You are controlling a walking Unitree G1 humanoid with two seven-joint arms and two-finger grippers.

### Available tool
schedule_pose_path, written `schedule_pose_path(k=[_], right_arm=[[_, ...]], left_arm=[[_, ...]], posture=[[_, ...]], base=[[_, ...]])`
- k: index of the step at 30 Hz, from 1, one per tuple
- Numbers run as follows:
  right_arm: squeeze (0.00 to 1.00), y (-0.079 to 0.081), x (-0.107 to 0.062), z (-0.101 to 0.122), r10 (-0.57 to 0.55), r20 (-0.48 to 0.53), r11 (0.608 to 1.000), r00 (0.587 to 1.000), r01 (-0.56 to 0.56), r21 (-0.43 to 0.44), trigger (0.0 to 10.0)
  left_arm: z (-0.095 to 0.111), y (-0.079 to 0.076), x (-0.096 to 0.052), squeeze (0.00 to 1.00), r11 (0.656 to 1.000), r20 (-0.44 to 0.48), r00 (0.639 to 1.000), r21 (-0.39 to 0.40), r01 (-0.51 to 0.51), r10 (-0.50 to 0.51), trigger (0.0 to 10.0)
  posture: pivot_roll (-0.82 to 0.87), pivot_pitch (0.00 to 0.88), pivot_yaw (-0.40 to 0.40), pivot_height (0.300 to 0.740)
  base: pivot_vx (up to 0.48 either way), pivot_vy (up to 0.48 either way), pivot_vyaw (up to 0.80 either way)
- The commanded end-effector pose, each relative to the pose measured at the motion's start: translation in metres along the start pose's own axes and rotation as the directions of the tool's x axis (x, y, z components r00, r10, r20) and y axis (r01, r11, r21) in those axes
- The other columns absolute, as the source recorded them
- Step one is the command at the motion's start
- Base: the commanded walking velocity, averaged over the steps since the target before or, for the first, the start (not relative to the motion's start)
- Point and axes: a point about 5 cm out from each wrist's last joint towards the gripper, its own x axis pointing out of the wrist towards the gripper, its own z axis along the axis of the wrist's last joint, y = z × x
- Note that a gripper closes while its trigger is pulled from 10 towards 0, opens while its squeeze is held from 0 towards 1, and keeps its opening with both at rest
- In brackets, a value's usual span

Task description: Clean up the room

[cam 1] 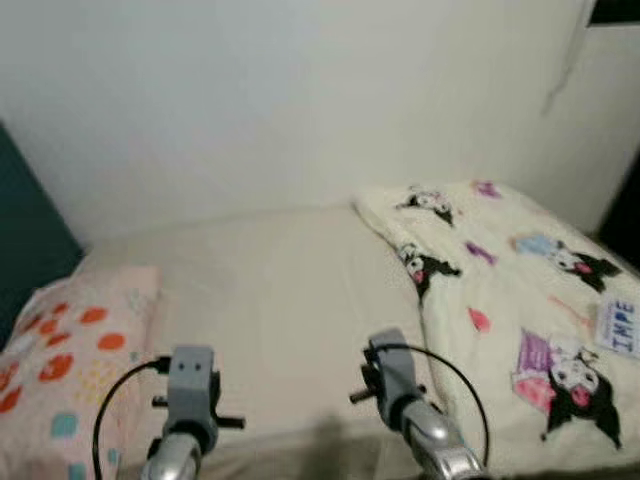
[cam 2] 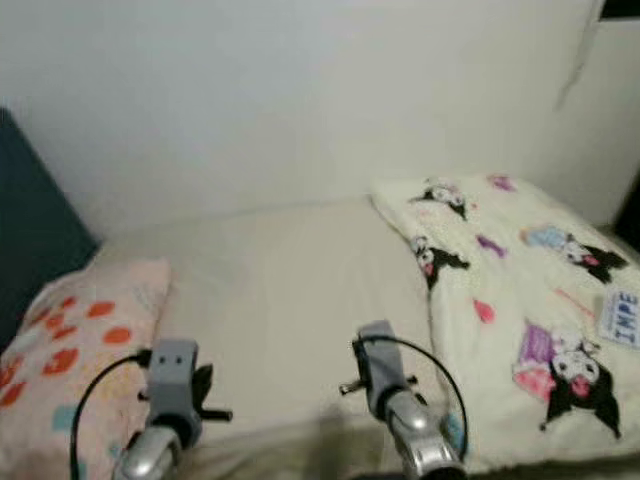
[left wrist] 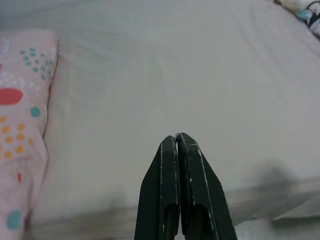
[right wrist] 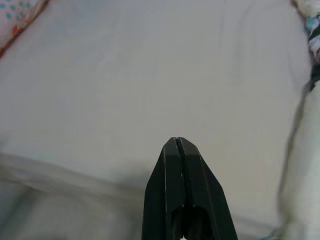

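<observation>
Bed (cam 1: 280,300) with a plain cream sheet runs along the white wall (cam 1: 280,90), seen from the head camera. At its left end lies a pink pillow (cam 1: 70,350) with orange and teal dots; at its right end, a white cartoon-print blanket (cam 1: 520,300) lies spread out. Both silver arms reach over the bed's near edge.

Left wrist view: left gripper (left wrist: 176,138) hangs above the bare sheet with its fingers pressed together, nothing in them, pillow off to one side.

Right wrist view: right gripper (right wrist: 176,141) is also closed up and empty above the sheet, blanket edge nearby.
</observation>
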Motion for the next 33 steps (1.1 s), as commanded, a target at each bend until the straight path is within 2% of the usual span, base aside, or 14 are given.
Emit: schedule_pose_path(k=[1, 11, 14, 33], right_arm=[[0.00, 0.0099, 0.0034, 0.0043, 0.028, 0.010, 1.000, 1.000, -0.028, 0.010, 10.0], [0.00, 0.0097, 0.0025, 0.0031, 0.026, 0.007, 1.000, 1.000, -0.026, 0.014, 10.0], [0.00, 0.0075, 0.0021, 0.0025, 0.005, 0.007, 0.999, 1.000, -0.005, 0.040, 10.0], [0.00, 0.0061, 0.0015, 0.0029, 0.008, 0.004, 0.999, 1.000, -0.008, 0.033, 10.0]], left_arm=[[-0.0028, 0.0056, -0.0015, 0.00, 1.000, -0.017, 1.000, 0.020, -0.013, 0.013, 10.0], [-0.0029, 0.0063, -0.0023, 0.00, 1.000, -0.020, 1.000, 0.023, -0.010, 0.011, 10.0], [-0.0031, 0.0061, -0.0027, 0.00, 1.000, -0.021, 1.000, 0.024, -0.010, 0.010, 10.0], [-0.0040, 0.0062, -0.0039, 0.00, 1.000, -0.027, 1.000, 0.022, -0.012, 0.013, 10.0]], posture=[[-0.07, 0.000, 0.020, 0.740], [-0.07, 0.000, 0.024, 0.740], [-0.07, 0.000, 0.023, 0.740], [-0.06, 0.000, 0.018, 0.740]], base=[[0.000, -0.480, 0.80], [0.000, -0.480, 0.75], [0.000, -0.480, 0.00], [0.000, -0.480, 0.00]])
